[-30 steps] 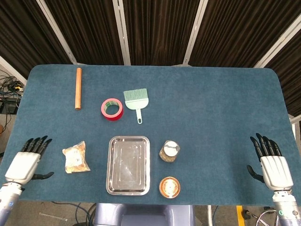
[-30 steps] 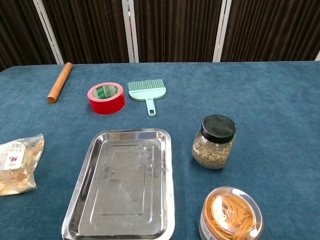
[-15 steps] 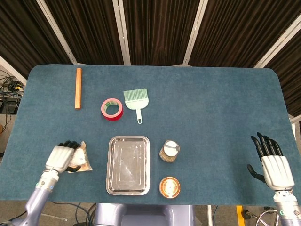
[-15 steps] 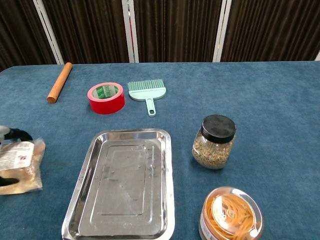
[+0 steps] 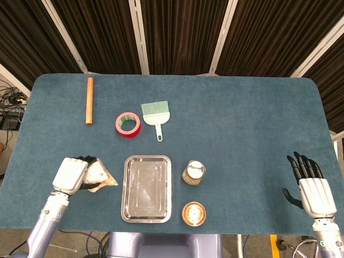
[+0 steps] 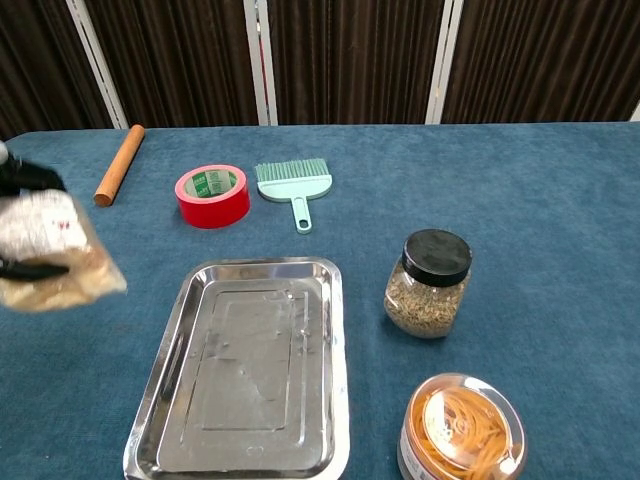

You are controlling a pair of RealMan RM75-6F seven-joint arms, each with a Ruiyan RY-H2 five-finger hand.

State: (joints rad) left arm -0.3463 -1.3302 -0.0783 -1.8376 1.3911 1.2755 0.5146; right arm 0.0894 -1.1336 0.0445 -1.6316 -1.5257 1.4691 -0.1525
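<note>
My left hand (image 5: 71, 174) grips the snack bag (image 5: 99, 176), fingers wrapped round it, held above the tabletop (image 5: 242, 123) just left of the tray (image 5: 146, 188). My right hand (image 5: 312, 188) rests near the right edge, fingers spread, holding nothing.

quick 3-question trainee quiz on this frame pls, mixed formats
1. True or false: the left hand holds the snack bag off the table.
2. Which lies nearest the steel tray? A) wooden rod B) black-lidded jar C) red tape roll
3. Fill in: the right hand holds ____.

Key: 1 true; 2 B; 3 nothing, its fingers are spread.
</note>
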